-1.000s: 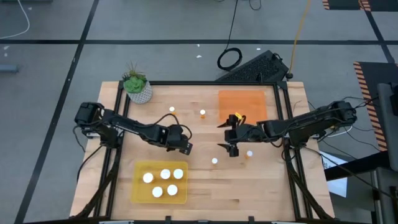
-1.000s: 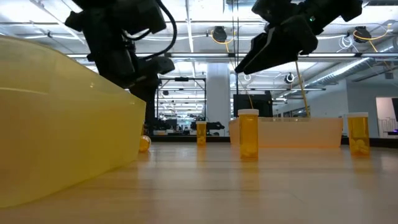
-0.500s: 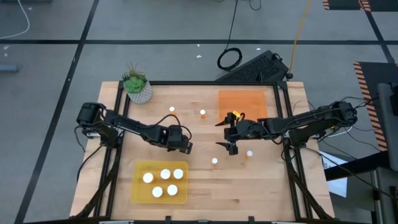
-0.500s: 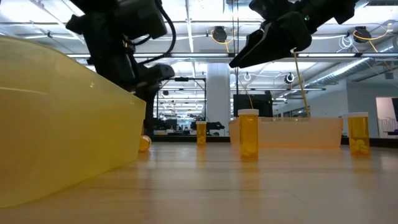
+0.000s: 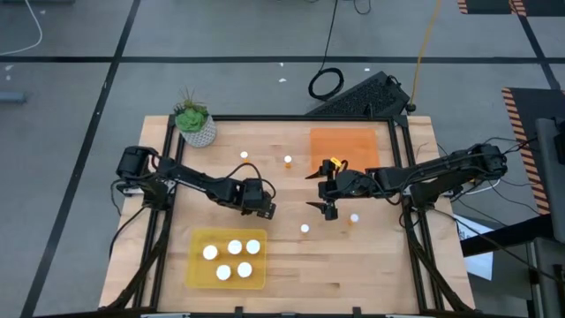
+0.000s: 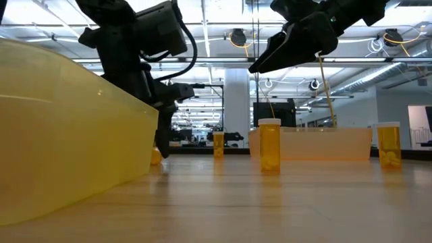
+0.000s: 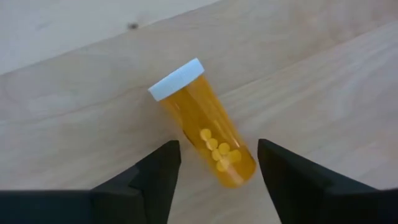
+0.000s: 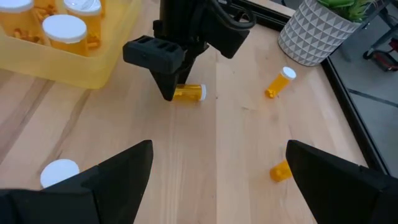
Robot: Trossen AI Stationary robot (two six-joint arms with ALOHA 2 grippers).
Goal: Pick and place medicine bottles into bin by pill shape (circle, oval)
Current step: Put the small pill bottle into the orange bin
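The left claw hangs low over the wooden table, just past the far edge of the yellow tray. Its fingers are spread, and a pill bottle lies on its side right below them, white cap pointing away from the claw and the bottom end sitting in the gap between the two fingertips. Small round pills show through its orange wall. The fingers look close to the bottle but not touching it, though the angle makes that hard to judge.

Five white-capped bottles stand in the yellow tray, just on the near side of the left claw.

The right claw is raised above the middle of the table, its fingers wide apart and holding nothing. The orange tray sits just beyond it. Two upright bottles stand on the bare wood on its near side, one close beside it. Two more bottles lie farther off, toward the white pot with the green plant.
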